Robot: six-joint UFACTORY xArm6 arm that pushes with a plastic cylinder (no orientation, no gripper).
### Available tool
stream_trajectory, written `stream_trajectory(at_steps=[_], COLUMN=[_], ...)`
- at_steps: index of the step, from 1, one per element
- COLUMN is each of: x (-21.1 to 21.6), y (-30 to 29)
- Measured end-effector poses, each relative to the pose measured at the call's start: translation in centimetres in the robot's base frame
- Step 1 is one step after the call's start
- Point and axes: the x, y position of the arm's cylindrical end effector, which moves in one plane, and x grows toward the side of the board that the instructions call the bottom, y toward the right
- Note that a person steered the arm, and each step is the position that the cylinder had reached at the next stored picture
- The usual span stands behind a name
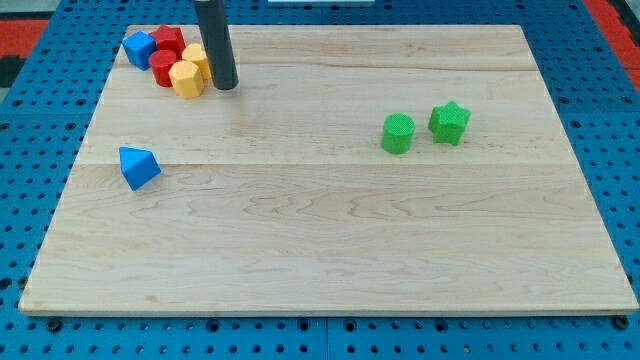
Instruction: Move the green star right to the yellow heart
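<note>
Showing the pale wooden board (330, 230) at one moment of the task, the camera view places my tip (225, 86) at the view's upper left, touching or just beside the cluster of blocks gathered there. That cluster holds a blue block (138, 47), a red block (168, 40), a second red block (163, 68), a yellow hexagonal block (186, 77) and, partly hidden behind the dark rod, another yellow block (196, 58), which is probably the yellow heart, though its shape cannot be made out.

The arm carries no pincer, so there is no opening or grasp to report; the rod only pushes.

Taking the green plastic star (450, 122) as landmark: a green cylinder (397, 133) stands just beside it on the view's left, apart from it. The cluster and my tip lie well apart from the star, far to its left and somewhat above. A blue wedge-like block (138, 167) lies far to its left and slightly below.

The star is not yet contacted. As a judgement, the tip must first travel to the star's right flank, since only a push from that side drives it leftward toward the heart; the green cylinder sits near that path and may be shoved along.
</note>
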Motion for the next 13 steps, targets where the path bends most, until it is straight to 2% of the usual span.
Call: stream_trajectory(at_steps=[1, 3, 5, 6, 8, 10, 12, 13], x=[-0.1, 1.3, 6.5, 8.6, 8.0, 4.3, 8.4, 6.1], y=[9.0, 22.3, 34.2, 34.7, 23.7, 11.4, 11.8, 5.8])
